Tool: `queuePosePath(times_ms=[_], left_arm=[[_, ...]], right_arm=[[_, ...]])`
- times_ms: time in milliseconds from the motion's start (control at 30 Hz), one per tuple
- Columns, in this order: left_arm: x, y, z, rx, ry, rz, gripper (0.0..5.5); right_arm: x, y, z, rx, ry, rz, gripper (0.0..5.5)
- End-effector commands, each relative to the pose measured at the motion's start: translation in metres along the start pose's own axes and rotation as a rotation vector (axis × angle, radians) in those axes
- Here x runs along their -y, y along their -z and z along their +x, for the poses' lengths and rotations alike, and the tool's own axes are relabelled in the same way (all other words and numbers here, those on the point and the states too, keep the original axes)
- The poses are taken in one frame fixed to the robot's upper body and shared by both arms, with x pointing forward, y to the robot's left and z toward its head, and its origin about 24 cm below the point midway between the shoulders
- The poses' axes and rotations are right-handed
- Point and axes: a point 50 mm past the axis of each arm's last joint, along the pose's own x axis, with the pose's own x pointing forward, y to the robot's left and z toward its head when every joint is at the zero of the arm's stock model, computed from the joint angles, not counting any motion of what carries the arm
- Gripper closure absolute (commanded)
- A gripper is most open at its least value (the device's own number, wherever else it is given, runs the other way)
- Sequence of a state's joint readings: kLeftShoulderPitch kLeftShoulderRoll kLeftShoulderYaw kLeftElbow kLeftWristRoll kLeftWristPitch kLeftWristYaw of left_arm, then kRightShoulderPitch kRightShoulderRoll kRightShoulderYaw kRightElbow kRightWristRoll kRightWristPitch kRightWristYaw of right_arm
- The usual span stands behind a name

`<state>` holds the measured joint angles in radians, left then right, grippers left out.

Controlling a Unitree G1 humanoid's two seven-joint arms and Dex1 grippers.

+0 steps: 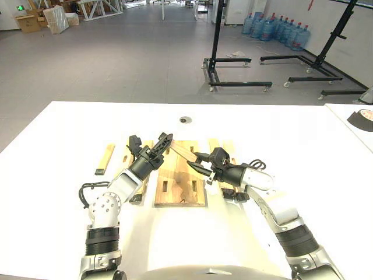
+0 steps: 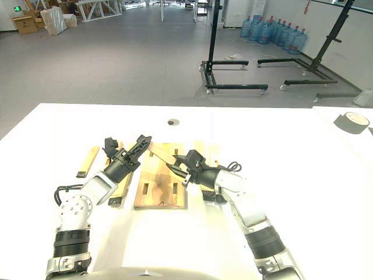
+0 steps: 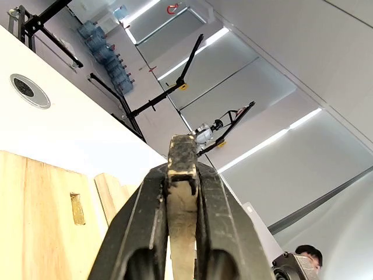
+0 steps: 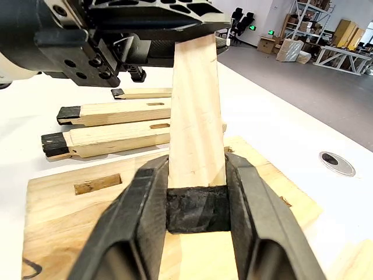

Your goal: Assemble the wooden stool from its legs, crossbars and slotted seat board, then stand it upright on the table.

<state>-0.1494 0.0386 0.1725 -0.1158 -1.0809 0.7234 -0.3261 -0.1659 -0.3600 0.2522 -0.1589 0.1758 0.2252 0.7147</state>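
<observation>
Left eye view: both grippers are on the same wooden crossbar (image 1: 182, 151), holding it in the air just above the far half of the slotted seat board (image 1: 175, 197). The left gripper (image 1: 164, 142) is clamped on the crossbar's far-left end. The right gripper (image 1: 196, 163) is clamped on the near-right end. The crossbar slopes down from left gripper to right gripper.

Right wrist view: the fingers (image 4: 145, 216) sit tight on both sides of the crossbar's black-capped end, no gap. The crossbar runs straight away from this camera to the other gripper, which closes over its far end. The board lies flat underneath, and one rectangular slot (image 4: 97, 183) is clearly visible.

Left wrist view: the jaws pinch the leg edge-on, closed against the wood.

The seat board is flat on the white table (image 1: 280, 134), roughly centred between the arms, slots facing up.

Loose parts:
- One short piece (image 1: 105, 158) lies alone, well to the left of the board.
- Legs with black ends lie side by side just left of the board, partly under the left arm.
- Further sticks (image 1: 220, 147) lie at the board's right edge, behind the right gripper.

A round port (image 1: 185, 119) is set in the table beyond the board.
</observation>
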Motion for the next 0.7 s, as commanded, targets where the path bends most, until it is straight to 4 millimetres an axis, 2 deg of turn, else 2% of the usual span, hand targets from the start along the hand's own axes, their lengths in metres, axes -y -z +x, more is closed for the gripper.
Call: queuePosePath(times_ms=[33, 67, 100, 300, 467, 533, 600, 700], left_arm=[[0.005, 0.001, 0.002, -0.015, 0.025, 0.029, 5.11], [0.004, 0.002, 0.002, -0.017, 0.021, 0.034, 5.11], [0.003, 0.002, 0.002, -0.019, 0.015, 0.04, 5.11], [-0.004, -0.004, 0.002, -0.005, -0.052, 0.122, 5.11], [-0.01, -0.023, -0.006, 0.042, -0.155, 0.27, 5.11], [-0.007, -0.035, -0.011, 0.075, -0.187, 0.334, 5.11], [-0.001, -0.047, -0.015, 0.111, -0.22, 0.404, 5.11], [0.003, -0.062, -0.021, 0.149, -0.299, 0.493, 5.11]], right_arm=[[0.005, 0.002, 0.0, -0.029, 0.022, -0.02, 4.23], [0.006, 0.003, 0.0, -0.033, 0.032, -0.016, 4.23], [0.006, 0.004, 0.0, -0.043, 0.035, -0.004, 3.84], [0.006, 0.004, -0.004, -0.041, 0.046, 0.051, 2.76], [0.015, -0.01, -0.013, 0.014, 0.117, 0.078, 1.94], [0.024, -0.015, -0.019, 0.034, 0.177, 0.096, 1.58], [0.033, -0.014, -0.022, 0.035, 0.249, 0.106, 1.22], [0.034, -0.008, -0.024, 0.021, 0.322, 0.12, 0.7]])
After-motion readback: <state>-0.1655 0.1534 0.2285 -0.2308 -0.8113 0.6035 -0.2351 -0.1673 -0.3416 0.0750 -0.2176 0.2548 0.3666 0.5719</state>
